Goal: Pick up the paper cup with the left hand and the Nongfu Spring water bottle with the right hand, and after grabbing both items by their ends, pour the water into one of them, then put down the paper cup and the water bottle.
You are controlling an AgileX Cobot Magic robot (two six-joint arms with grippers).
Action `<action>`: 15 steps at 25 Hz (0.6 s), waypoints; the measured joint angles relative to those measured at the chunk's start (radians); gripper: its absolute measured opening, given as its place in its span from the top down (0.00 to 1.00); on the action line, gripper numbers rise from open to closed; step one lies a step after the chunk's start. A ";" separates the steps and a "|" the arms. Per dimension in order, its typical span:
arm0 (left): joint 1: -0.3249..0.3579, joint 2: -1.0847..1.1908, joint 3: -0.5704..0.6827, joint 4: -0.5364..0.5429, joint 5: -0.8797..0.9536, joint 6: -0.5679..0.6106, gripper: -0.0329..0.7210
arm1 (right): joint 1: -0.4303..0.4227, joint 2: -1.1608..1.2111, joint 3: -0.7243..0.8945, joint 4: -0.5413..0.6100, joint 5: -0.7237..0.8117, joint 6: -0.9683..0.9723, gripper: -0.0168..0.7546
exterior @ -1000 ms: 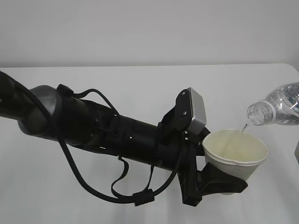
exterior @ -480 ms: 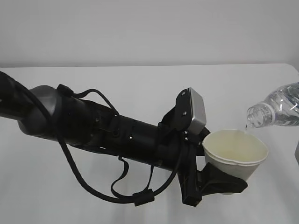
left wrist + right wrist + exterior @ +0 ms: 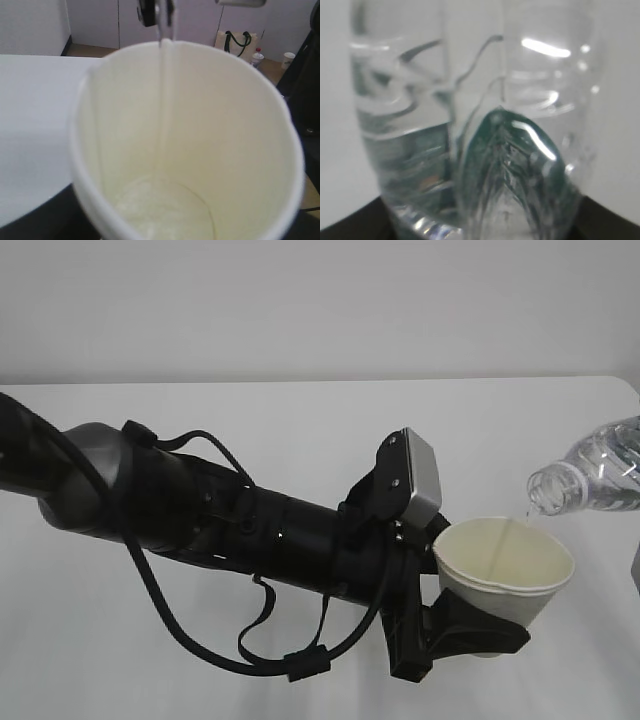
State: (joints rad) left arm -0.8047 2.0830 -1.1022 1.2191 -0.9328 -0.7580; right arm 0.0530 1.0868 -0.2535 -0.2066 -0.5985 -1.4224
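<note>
The left hand (image 3: 455,625) grips the paper cup (image 3: 505,575) low on its wall, its black fingers closed around the tapered base, and carries it upright, clear of the white table (image 3: 300,420), with the rim open to the ceiling. The right hand itself is outside the exterior view; in the right wrist view only dark edges show at the bottom corners, yet the Nongfu Spring water bottle (image 3: 470,130) fills that picture base-on and is plainly carried aloft, so I judge the right hand to be closed on the bottle's lower end. The governing relation is this: the bottle (image 3: 595,475) lies up and to the right of the cup, its long axis close to level and tipped slightly mouth-down, with the open neck just above and just inside the cup's far right rim — not centred over it. The water (image 3: 162,105) falls as a thin stream, running down the inner wall to a pale, shallow pool at the bottom. Judgement: pouring is under way and the cup is far from full. Risk — the stream enters close to the rim, so a small outward drift of the neck could send it over the edge.
</note>
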 joint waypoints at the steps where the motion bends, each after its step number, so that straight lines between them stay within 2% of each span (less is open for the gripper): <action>1: 0.000 0.000 0.000 0.000 0.002 0.000 0.33 | 0.000 0.000 0.000 0.000 -0.002 -0.002 0.43; 15: 0.000 0.000 0.000 0.000 0.002 0.000 0.33 | 0.000 0.000 0.000 0.000 -0.004 -0.004 0.43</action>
State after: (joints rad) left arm -0.8047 2.0830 -1.1022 1.2191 -0.9310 -0.7580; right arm 0.0530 1.0868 -0.2535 -0.2066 -0.6024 -1.4267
